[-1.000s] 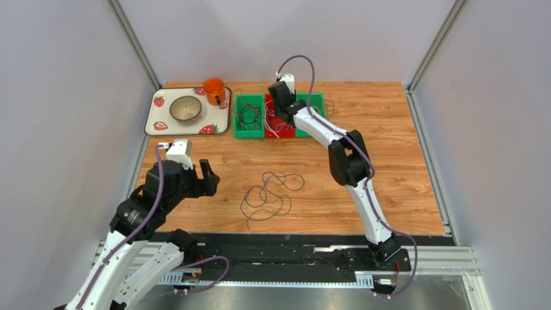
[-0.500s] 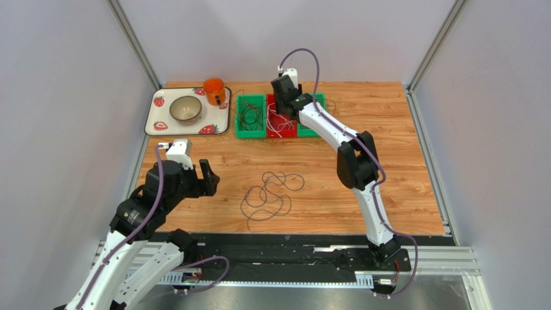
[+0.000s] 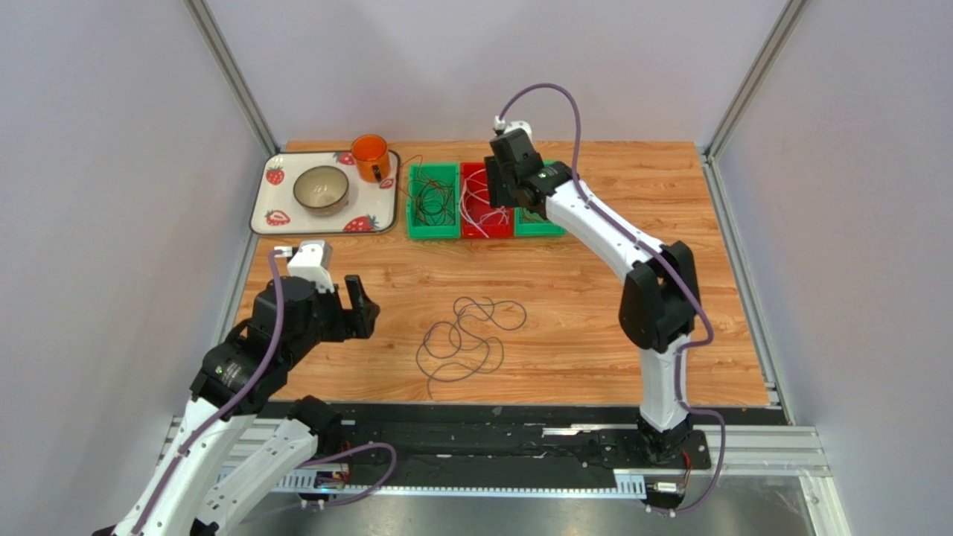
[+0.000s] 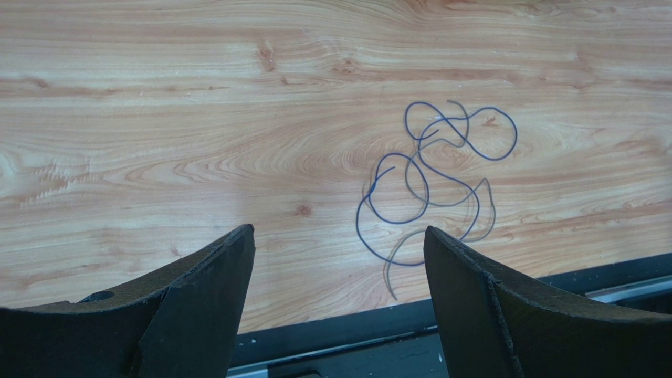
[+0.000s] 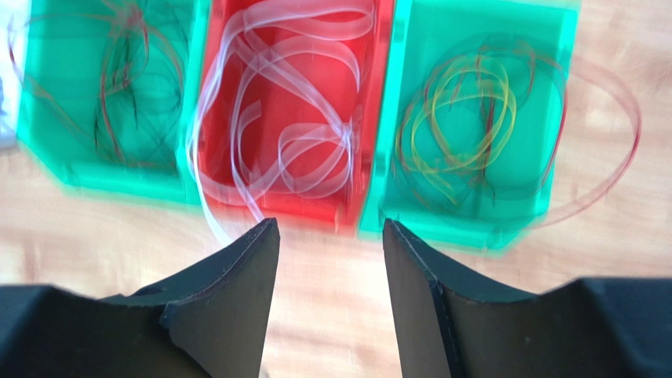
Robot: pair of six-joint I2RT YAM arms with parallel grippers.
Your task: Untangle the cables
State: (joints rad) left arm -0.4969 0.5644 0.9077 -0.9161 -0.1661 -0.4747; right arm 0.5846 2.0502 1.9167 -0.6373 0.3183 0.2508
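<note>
Around the cables (image 3: 464, 335): bare table (image 3: 671, 335) on every side, open from above.
My left gripper (image 4: 337, 236) to them: nothing between.
Far edge: bins (image 3: 432, 232), tray (image 3: 293, 223), mug (image 3: 370, 156) block me.
Under my right gripper (image 5: 330, 228): bin walls close in.

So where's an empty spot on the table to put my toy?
Bare wood lies on the right side of the table, past the right arm, and in the strip between the bins and the dark cable tangle. It is crowded at the back left: tray, mug, bins, with the right hand above them.
</note>
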